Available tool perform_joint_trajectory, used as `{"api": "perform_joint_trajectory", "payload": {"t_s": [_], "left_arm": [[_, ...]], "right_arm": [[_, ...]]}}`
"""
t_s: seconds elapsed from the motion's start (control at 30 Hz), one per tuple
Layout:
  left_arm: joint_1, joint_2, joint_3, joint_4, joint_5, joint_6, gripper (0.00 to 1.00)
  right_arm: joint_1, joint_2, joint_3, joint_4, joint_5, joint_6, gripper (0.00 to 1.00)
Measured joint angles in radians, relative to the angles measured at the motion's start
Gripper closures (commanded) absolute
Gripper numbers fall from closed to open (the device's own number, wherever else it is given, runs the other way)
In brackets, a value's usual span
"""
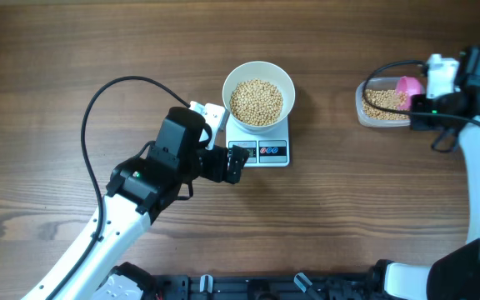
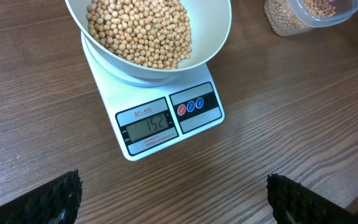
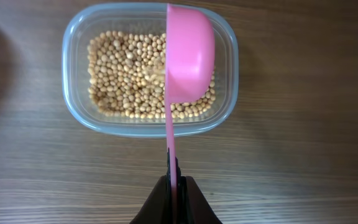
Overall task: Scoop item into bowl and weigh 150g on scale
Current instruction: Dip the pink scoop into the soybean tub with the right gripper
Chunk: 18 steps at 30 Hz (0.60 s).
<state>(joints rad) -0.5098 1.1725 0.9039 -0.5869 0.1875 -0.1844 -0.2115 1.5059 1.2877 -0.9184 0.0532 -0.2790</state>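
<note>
The white bowl (image 1: 258,75) (image 2: 219,37) stands on the scale (image 1: 261,152) (image 2: 197,127) and holds a heap of tan beans (image 1: 256,102) (image 2: 142,31). The scale's display (image 2: 148,124) reads 152. My left gripper (image 1: 240,163) (image 2: 176,202) is open just in front of the scale, with only bare wood between its fingers. My right gripper (image 1: 419,105) (image 3: 174,183) is shut on the handle of a pink scoop (image 1: 408,86) (image 3: 188,56). The scoop is turned on its edge over a clear tub (image 1: 362,107) (image 3: 73,106) with more beans (image 3: 123,74) in it.
The clear tub (image 2: 278,22) sits on the wooden table to the right of the scale, near the right edge. A black cable (image 1: 98,108) loops over the table at the left. The right arm's white link (image 1: 477,167) runs down the right side.
</note>
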Motion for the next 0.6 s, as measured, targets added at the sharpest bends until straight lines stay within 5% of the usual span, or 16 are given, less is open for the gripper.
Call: {"api": "perform_joint_trajectory", "payload": {"t_s": [0.23, 0.6], "left_arm": [[0.0, 0.0, 0.0, 0.0, 0.0, 0.0, 0.0], [0.0, 0.0, 0.0, 0.0, 0.0, 0.0, 0.0]], "right_arm": [[0.14, 0.0, 0.0, 0.003, 0.234, -0.023, 0.96], [0.172, 0.0, 0.0, 0.011, 0.308, -0.027, 0.96]]}}
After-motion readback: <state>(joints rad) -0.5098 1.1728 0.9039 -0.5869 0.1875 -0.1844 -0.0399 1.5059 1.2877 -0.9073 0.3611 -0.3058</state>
